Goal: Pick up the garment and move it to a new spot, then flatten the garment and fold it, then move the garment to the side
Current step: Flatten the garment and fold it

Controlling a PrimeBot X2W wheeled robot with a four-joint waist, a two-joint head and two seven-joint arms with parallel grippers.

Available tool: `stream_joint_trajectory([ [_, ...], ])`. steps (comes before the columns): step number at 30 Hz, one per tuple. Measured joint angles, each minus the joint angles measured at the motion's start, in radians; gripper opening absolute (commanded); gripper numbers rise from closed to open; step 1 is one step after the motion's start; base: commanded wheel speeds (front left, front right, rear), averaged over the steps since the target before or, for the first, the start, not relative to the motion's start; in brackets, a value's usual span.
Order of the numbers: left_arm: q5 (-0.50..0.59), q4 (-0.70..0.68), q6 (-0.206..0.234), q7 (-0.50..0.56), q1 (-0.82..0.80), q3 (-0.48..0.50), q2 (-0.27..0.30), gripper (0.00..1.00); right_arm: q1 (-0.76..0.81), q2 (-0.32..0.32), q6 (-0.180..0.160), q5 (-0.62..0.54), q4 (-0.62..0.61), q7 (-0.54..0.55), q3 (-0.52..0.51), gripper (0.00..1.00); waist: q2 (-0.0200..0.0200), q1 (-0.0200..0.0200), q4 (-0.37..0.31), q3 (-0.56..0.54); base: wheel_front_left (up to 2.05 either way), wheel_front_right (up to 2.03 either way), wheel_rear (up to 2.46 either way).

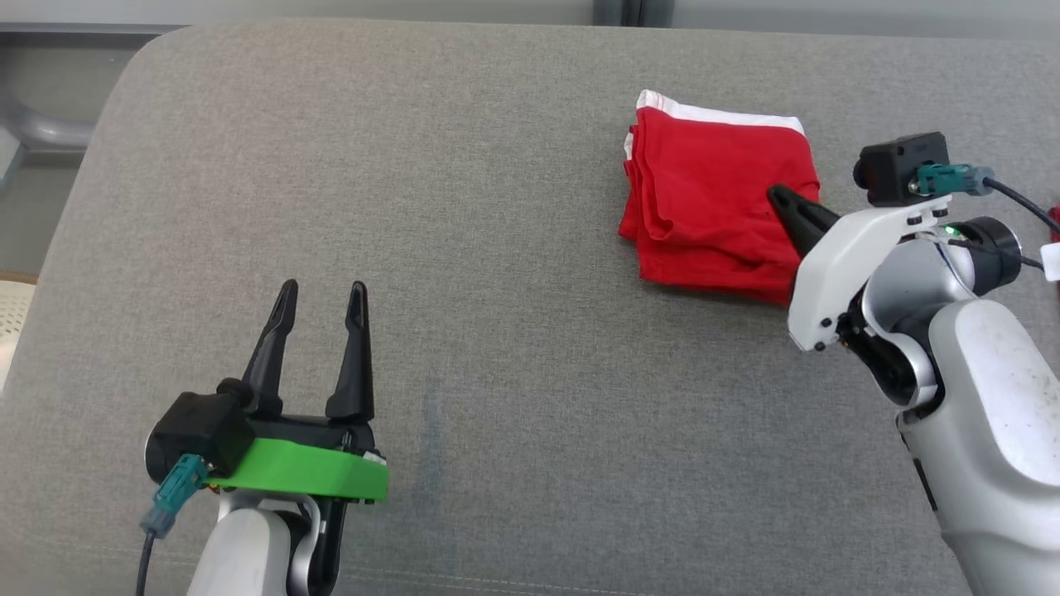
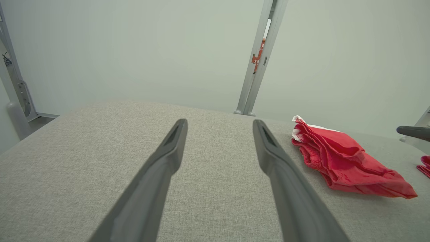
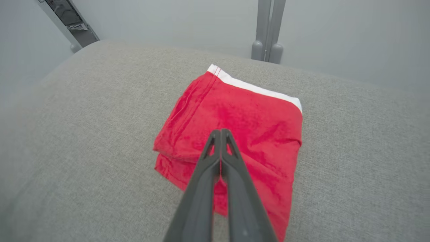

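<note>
A red garment [image 1: 712, 199] with a white waistband lies folded into a small square on the grey cushion [image 1: 464, 248], far right of centre. The folded layers of the garment [image 2: 342, 161] show from the side in the left wrist view. My right gripper [image 1: 778, 194] is shut, and its tips sit over the near right part of the garment [image 3: 242, 111]. In the right wrist view the right gripper [image 3: 220, 131] has its fingers pressed together with no cloth between them. My left gripper [image 1: 323, 290] stands open at the lower left, well clear of the garment. The left gripper [image 2: 220, 122] has nothing between its fingers.
Another small red item [image 1: 1056, 217] lies at the cushion's right edge, also seen as a red scrap [image 2: 424, 166]. A grey metal post [image 3: 267, 30] stands behind the cushion. The cushion's rounded left edge [image 1: 74, 190] drops off to the floor.
</note>
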Motion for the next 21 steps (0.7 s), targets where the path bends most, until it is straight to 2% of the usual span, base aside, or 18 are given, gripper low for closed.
stream_joint_trajectory([
  [5,-0.005,-0.005,-0.002,0.0,-0.002,-0.01,0.0,1.0,-0.065,-0.001,0.0,-0.055,0.18,-0.086,-0.006,0.0,0.0,0.0,0.023,0.021,0.0,0.0,0.0],
  [12,-0.006,-0.005,-0.002,0.0,-0.003,-0.001,0.0,1.0,-0.139,0.018,0.0,-0.065,0.395,-0.116,0.04,0.0,0.0,0.0,0.054,0.049,0.0,0.0,0.0],
  [16,-0.008,-0.003,-0.002,0.0,-0.004,0.001,0.0,1.0,-0.138,0.018,0.0,-0.047,0.426,-0.116,0.11,0.0,0.0,0.0,0.063,0.049,0.0,0.0,0.0],
  [21,-0.008,-0.004,-0.002,0.0,-0.002,0.014,0.0,1.0,-0.085,0.019,0.0,-0.002,0.367,-0.115,0.197,0.0,0.0,0.0,0.047,0.039,0.0,0.0,0.0],
])
